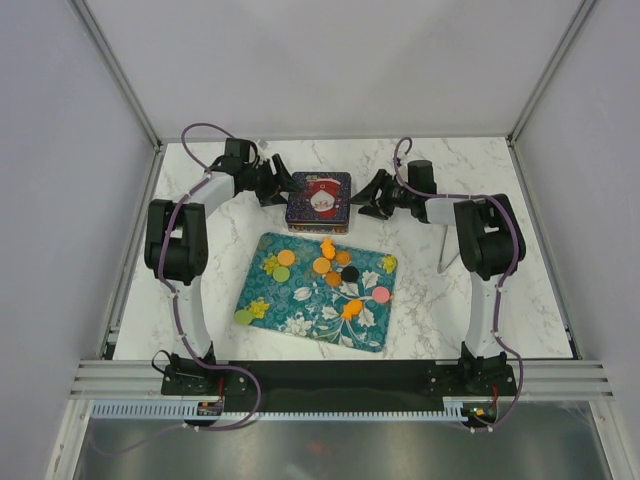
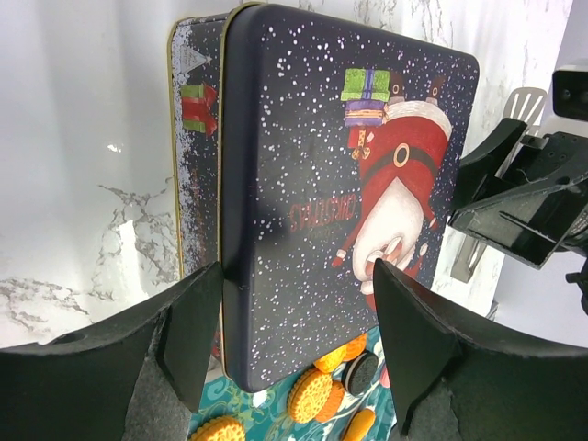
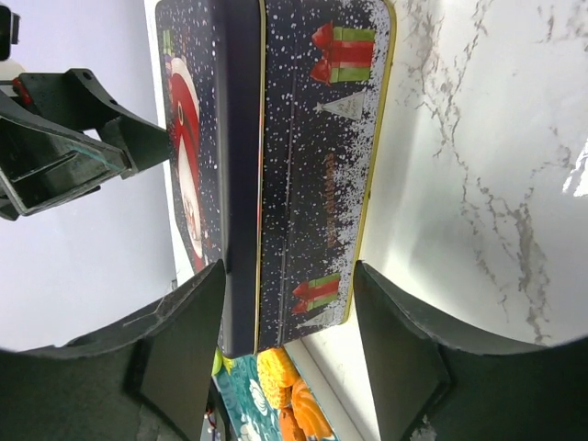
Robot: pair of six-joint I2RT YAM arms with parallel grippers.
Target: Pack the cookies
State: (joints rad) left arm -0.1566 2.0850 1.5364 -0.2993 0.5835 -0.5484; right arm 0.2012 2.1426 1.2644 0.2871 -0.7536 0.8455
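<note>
Here the left pincer (image 1: 282,188) stands released, its two dark fingers (image 2: 188,340) spread and clamping nothing. Straight ahead of its tips lies the Christmas tin (image 1: 319,201), lid on, with the Santa picture facing up. The tin's near side sits just beyond the fingertips, and whether either tip touches the metal cannot be told.

The right pincer (image 1: 362,198) faces in from the tin's opposite side. It is also released, with its fingers (image 3: 179,349) wide apart. From its wrist camera, the tin's side wall, with its gold rim and painted gift boxes, fills the gap ahead of the tips. In the overhead view one of those tips reaches right up to the tin's edge. The tin thus sits between the two pincers, each pointing inward at the other, and each shows beyond the tin in the other's wrist view.

The cookies (image 1: 325,265) lie loose on a teal floral tray (image 1: 300,318), nearer the arm bases than either set of fingertips and just beside the tin. Most are orange and bunched near the tray's middle, with a black one (image 1: 349,271) among them. A pink one (image 1: 380,294) lies toward the right pincer's side, and a green one (image 1: 244,317) sits at the tray corner on the left pincer's side. In the left wrist view, several orange cookies and the black one show below the tin's edge, between that pincer's fingers.
</note>
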